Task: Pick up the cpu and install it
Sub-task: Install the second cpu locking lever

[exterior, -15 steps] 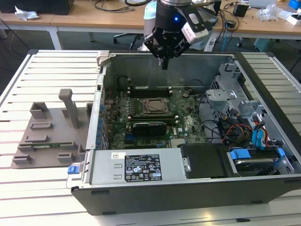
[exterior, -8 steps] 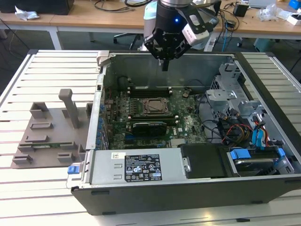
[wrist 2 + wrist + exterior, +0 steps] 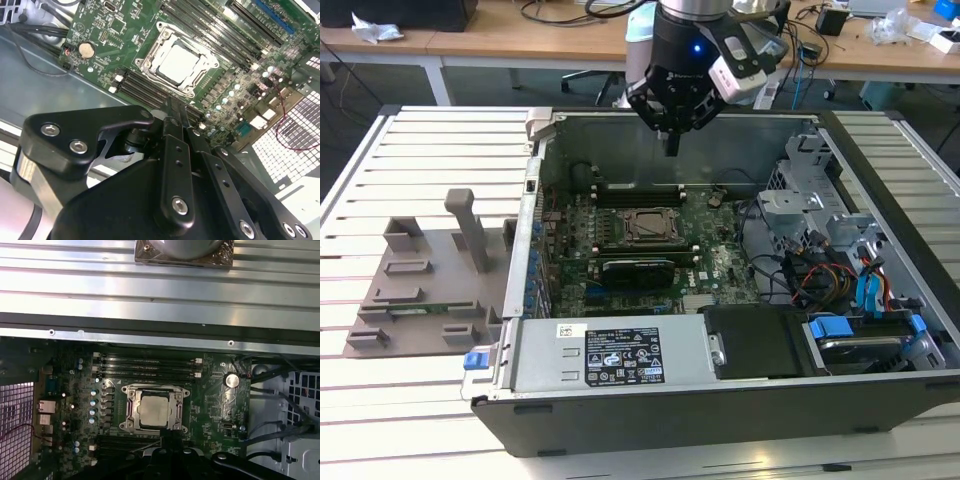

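Observation:
The cpu (image 3: pixel 179 64), a flat square chip with a silver-grey top, lies seated inside the metal socket frame (image 3: pixel 145 62) on the green motherboard (image 3: pixel 710 265). The first wrist view has the same cpu (image 3: pixel 152 410) framed by the socket. My gripper (image 3: pixel 670 146) hangs above the open computer case (image 3: pixel 650 420), over the board's far edge and well above the socket (image 3: pixel 645 228). Its two black fingers (image 3: pixel 172 112) are pressed together with nothing between them, so it is shut and apart from the chip.
A grey fixture tray (image 3: pixel 420 280) lies on the slatted table at the exterior view's left. Inside the case are a power supply (image 3: pixel 620 355) at the front, a drive cage with cables (image 3: pixel 840 250) at the right, and memory slots (image 3: pixel 640 190) beyond the socket.

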